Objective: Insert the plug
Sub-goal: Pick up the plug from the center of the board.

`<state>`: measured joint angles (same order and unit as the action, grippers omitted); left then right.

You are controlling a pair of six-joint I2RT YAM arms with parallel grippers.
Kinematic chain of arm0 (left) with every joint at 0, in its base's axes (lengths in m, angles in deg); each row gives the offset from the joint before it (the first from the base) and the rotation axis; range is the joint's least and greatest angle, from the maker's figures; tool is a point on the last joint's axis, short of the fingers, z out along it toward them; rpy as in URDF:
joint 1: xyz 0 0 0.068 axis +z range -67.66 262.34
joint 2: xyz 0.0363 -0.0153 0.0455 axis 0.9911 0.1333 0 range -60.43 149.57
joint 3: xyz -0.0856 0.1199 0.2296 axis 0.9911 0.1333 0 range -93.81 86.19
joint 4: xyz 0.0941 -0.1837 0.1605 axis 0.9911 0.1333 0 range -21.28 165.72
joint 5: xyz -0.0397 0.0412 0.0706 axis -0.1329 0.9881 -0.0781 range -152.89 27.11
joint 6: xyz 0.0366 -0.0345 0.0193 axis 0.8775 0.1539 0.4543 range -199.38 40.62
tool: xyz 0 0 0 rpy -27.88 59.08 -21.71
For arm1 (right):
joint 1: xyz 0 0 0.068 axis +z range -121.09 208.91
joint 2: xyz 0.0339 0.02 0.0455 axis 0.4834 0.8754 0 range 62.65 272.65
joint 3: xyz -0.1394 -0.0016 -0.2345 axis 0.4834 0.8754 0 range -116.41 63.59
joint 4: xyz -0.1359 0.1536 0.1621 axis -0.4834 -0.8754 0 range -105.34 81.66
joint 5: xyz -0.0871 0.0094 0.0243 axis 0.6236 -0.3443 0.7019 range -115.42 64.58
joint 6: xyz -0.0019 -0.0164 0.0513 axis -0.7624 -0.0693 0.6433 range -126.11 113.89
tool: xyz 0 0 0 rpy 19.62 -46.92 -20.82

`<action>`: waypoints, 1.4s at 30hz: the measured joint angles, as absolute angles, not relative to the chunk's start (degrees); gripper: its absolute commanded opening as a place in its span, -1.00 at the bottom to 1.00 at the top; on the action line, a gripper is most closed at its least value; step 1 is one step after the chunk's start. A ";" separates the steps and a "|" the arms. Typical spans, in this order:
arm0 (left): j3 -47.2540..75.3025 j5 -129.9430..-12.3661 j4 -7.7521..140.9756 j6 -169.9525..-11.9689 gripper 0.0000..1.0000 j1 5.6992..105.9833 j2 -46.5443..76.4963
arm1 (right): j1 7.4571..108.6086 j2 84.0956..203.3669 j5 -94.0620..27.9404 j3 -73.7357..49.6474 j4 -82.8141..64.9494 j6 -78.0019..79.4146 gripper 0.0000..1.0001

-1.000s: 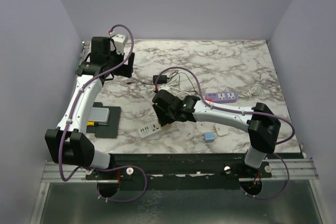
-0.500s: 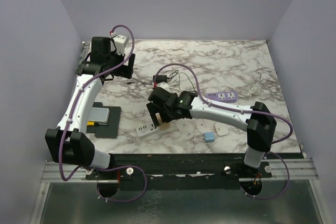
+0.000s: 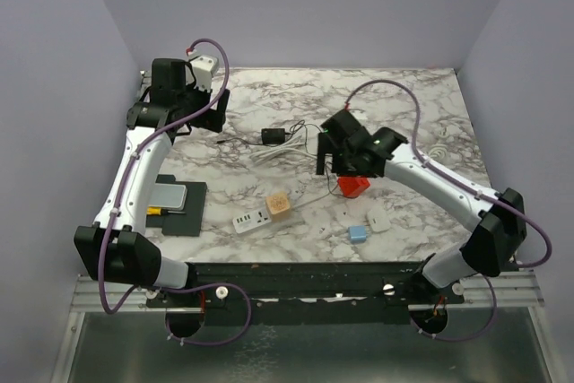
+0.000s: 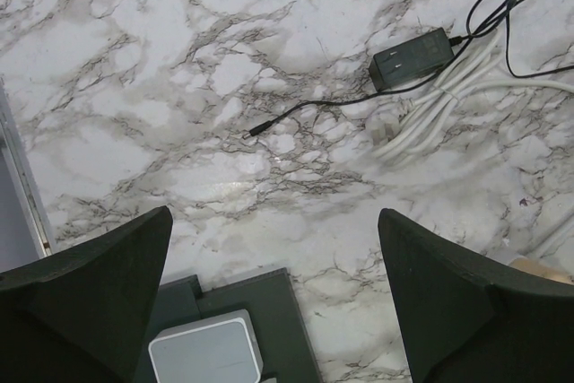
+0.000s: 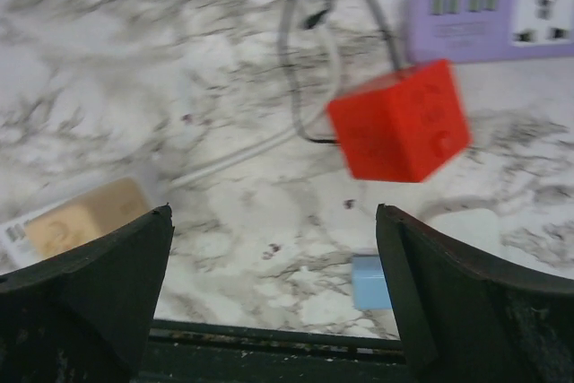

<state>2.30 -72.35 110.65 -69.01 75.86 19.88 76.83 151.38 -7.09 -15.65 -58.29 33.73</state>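
Observation:
A white power strip (image 3: 252,219) lies near the table's front, with a tan cube-shaped plug (image 3: 279,205) sitting at its right end. The plug also shows blurred in the right wrist view (image 5: 82,218). My right gripper (image 3: 328,155) is open and empty, raised above a red cube (image 3: 352,186), well to the right of the plug; its jaws (image 5: 273,213) stand wide apart. My left gripper (image 3: 210,117) is open and empty at the back left, high over the table (image 4: 273,217). A black adapter (image 4: 411,57) with a thin lead lies beyond it.
A purple power strip (image 5: 502,8) lies behind the red cube (image 5: 401,121). A blue block (image 3: 359,234) and a small white piece (image 3: 378,219) sit front right. A coiled white cable (image 3: 280,152) lies mid-table. A black pad with a grey device (image 3: 170,195) is at the left.
My right gripper has let go of the tan plug at the white strip's right end and swung up and right, over the red cube. The left arm has barely moved.

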 measured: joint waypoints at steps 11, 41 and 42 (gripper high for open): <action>0.31 -77.53 112.31 -64.22 0.98 73.41 21.57 | 63.17 144.30 -10.09 -2.56 -58.09 37.90 1.00; -4.09 -78.03 115.28 -60.99 0.98 67.60 29.48 | 53.75 151.42 -16.08 1.79 -50.01 46.03 1.00; -4.09 -77.99 115.26 -60.84 0.98 67.60 29.46 | 53.22 151.55 -16.14 1.83 -50.01 46.27 1.00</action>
<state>-4.09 -77.99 115.26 -60.84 67.60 29.46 53.22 151.55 -16.14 1.83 -50.01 46.27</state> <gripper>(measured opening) 0.989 0.998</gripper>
